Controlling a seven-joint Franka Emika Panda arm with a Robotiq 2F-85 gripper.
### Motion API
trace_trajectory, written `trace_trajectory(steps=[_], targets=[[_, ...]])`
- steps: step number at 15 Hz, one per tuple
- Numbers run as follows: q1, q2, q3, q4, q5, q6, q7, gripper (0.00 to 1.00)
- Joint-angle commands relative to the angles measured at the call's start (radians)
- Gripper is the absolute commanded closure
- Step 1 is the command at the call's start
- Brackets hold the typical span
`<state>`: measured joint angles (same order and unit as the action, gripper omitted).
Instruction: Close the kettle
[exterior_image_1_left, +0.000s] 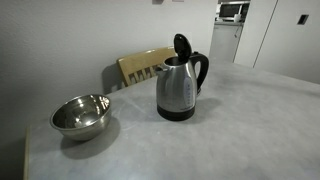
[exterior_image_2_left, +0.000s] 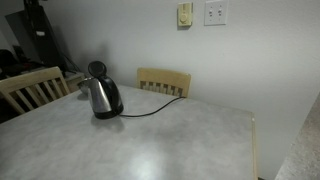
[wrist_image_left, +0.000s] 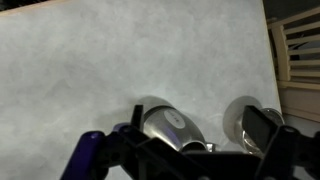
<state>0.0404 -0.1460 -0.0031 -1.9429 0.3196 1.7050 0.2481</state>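
Grey counter (exterior_image_1_left: 250, 130) holds two things. On the left sits a steel bowl (exterior_image_1_left: 80, 115), empty. Right of it, a bit apart, stands the kettle (exterior_image_1_left: 180, 88), tall and upright, its black lid (exterior_image_1_left: 181, 44) tipped up and open; its inside is hidden. In the wrist view the pincer (wrist_image_left: 178, 140) is spread wide and holds nothing. The kettle lies well below it and off to one side, and the lid needs a push down.

kettle (exterior_image_1_left: 180, 88) right of bowl (exterior_image_1_left: 81, 115)
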Motion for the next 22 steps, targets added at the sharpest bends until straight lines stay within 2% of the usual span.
trace_trajectory(steps=[1, 4, 9, 13, 22], targets=[[-0.022, 0.078, 0.005, 0.061, -0.057, -0.007, 0.013, 0.00], [-0.029, 0.146, 0.001, 0.123, -0.120, -0.026, 0.055, 0.00], [-0.027, 0.259, -0.003, 0.228, -0.164, -0.065, 0.093, 0.00], [-0.023, 0.343, -0.005, 0.312, -0.164, -0.116, 0.101, 0.00], [-0.023, 0.524, -0.009, 0.476, -0.141, -0.308, 0.095, 0.00]])
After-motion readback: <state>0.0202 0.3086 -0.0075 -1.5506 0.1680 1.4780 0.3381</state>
